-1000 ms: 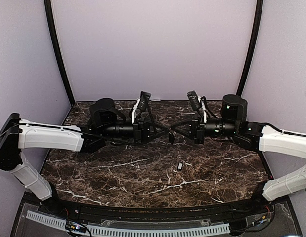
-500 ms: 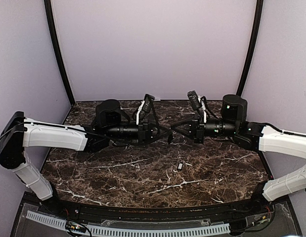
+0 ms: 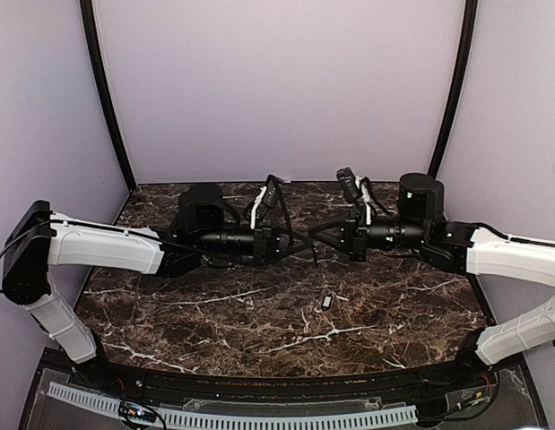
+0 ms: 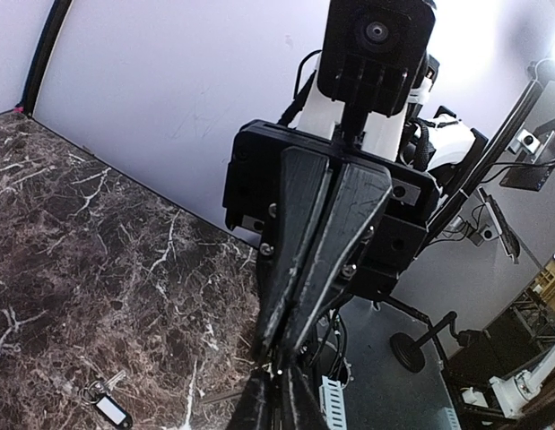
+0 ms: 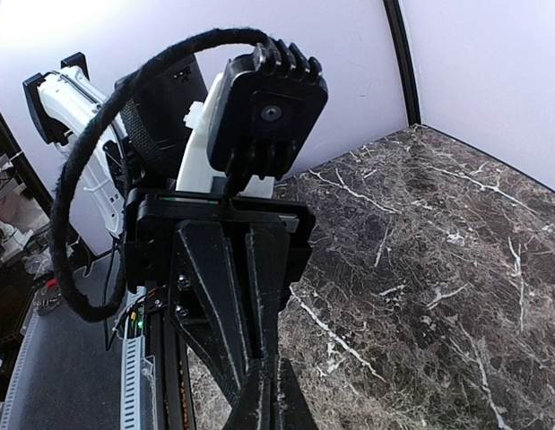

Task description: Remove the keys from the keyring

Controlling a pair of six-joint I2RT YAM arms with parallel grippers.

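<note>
We're seeing a key fob lying flat on the dark, white-veined marble counter point(image 3: 214, 313). It's small, black and rectangular, with thin silvery keys point(image 4: 96, 391) beside it. It's sitting at 6 o'clock from the left fingers point(image 3: 299, 239) and right fingers point(image 3: 320, 236). Both are matte black wedges, pinching narrow and meeting tip to tip. The keyring's pinched up there between them.

Lilac walls point(image 3: 277, 90) enclose a dark marble table point(image 3: 214, 313).

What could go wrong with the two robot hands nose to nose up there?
The left gripper and right gripper, both shut, meet tip to tip above the marble table, so they could shove each other. The keyring is held up between their fingertips; a clumsy grab could knock it away.
</note>
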